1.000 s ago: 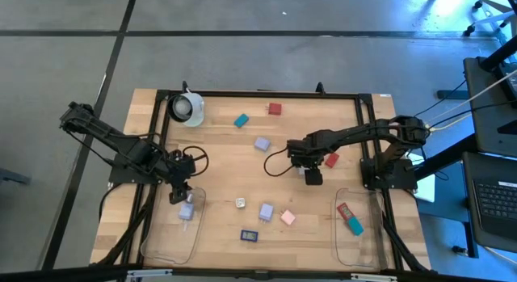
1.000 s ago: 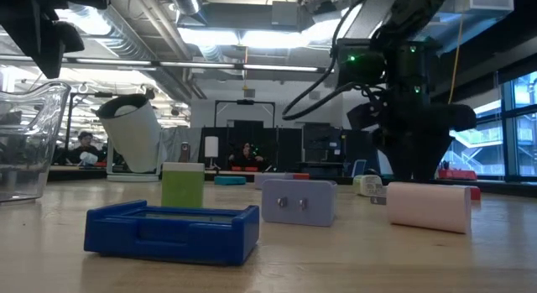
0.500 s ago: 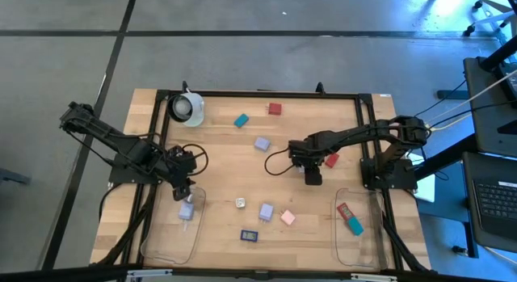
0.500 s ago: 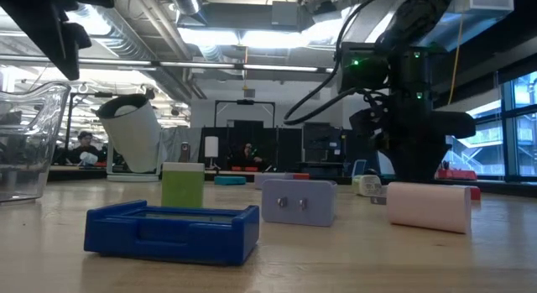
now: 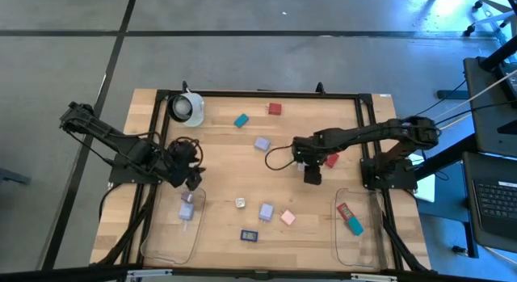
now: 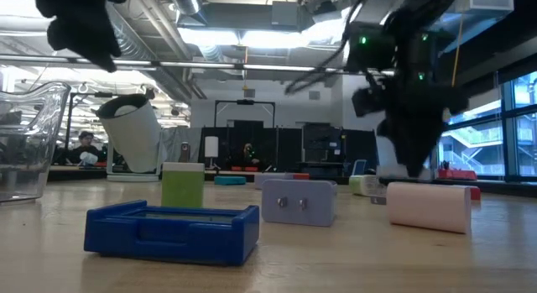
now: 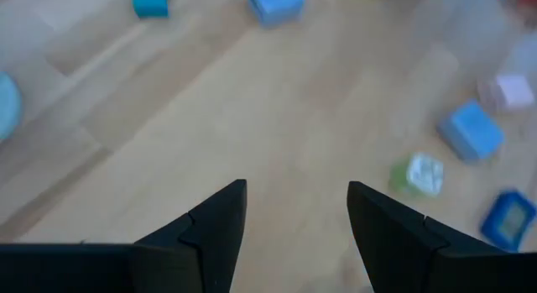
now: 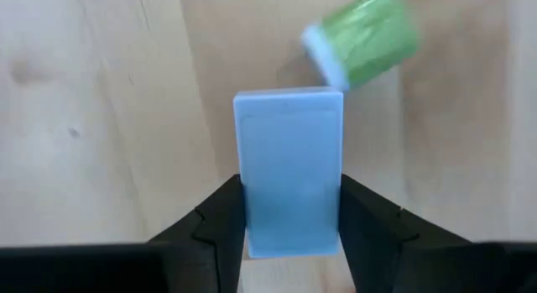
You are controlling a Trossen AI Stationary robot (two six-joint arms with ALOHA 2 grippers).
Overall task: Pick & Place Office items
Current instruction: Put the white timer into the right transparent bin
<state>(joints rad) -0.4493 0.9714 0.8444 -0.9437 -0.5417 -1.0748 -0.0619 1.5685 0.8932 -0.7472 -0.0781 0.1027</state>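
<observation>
The right gripper [image 8: 289, 222] is clamped on a light blue rectangular block [image 8: 289, 171], whose long axis runs straight out between the fingers, its far end just short of a tilted green-and-white piece [image 8: 362, 34]. The left gripper [image 7: 295, 211], near the white round object [image 5: 188, 107], stands partly open and empty

The table [image 5: 218, 165] is pale wood with a smooth, matt grain. The clear trays [image 5: 171, 233] at the lower left and lower right of the high view look like glossy plastic. The dark blue piece [image 6: 172, 231] and the lavender block [image 6: 298, 201] look like matt plastic.
</observation>
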